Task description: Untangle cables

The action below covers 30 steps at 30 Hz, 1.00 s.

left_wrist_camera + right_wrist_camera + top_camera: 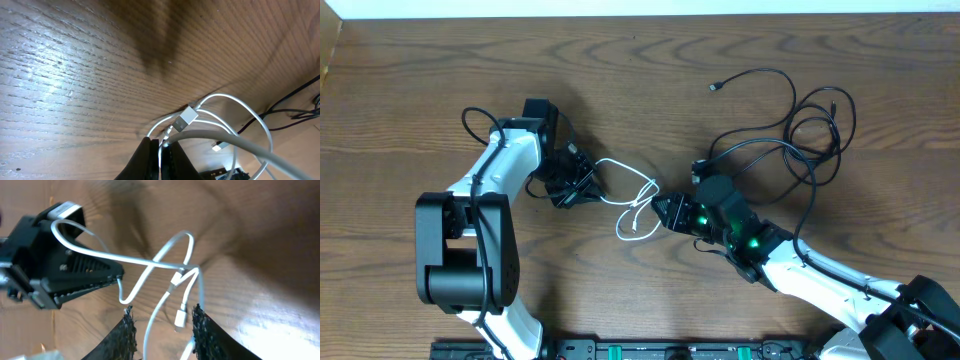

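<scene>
**Overhead view.** The wood worktop (420, 90) carries all the cables. The white cable (638, 203) lies at centre in loose loops between both arms. The left gripper (588, 188) is at the cable's left end and the right gripper (660, 208) at its right side. The black cables (788, 140) lie in a tangled bundle at upper right, behind the right arm and apart from the white cable. One black plug end points toward the far edge.

**Left wrist view.** The left gripper (160, 147) is clenched, fingers pressed together, w/ the white cable (250, 112) pinched between the tips. The USB plug (187, 119) sits just ahead of the fingertips, on or just above the worktop (75, 60); can't tell which. Several white strands arc to the right of it. The black cables (295, 93) run along the right edge.

**Right wrist view.** The right gripper (163, 311) is released, fingers parted. Strands of the white cable (135, 259) and a small plug (180, 321) hang in the gap; neither pad visibly presses them. One strand runs left to the tip of the left gripper (117, 275), which clamps it. The cable crosses itself near the centre, above the worktop (260, 255).
</scene>
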Tool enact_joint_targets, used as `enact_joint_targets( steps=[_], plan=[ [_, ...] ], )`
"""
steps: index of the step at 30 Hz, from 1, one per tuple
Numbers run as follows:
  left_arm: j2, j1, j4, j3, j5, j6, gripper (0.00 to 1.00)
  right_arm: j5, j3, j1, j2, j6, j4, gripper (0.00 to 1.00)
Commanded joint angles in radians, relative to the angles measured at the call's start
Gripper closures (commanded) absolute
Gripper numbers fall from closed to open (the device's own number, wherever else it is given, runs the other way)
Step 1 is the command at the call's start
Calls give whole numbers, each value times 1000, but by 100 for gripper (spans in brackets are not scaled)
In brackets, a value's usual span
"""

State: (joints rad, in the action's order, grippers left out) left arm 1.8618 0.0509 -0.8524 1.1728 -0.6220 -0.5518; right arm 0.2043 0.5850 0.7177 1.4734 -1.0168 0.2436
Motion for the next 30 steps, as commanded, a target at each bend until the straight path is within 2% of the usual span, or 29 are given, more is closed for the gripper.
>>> enact_joint_targets(
  steps=[1,14,23,27,30],
  plan=[
    [9,14,-3,-4,6,-28,92,-11,3,4,4,-89,-24,62],
    [9,100,9,-4,6,-37,92,-34,3,4,5,-134,-29,54],
    [9,99,-3,-4,6,-37,92,-100,3,3,5,-135,-148,52],
    [9,99,-26,-4,6,-37,92,-94,3,3,5,-134,-160,45],
    [9,99,-51,-4,6,-29,92,-85,3,2,5,-135,-183,32]
  ],
)
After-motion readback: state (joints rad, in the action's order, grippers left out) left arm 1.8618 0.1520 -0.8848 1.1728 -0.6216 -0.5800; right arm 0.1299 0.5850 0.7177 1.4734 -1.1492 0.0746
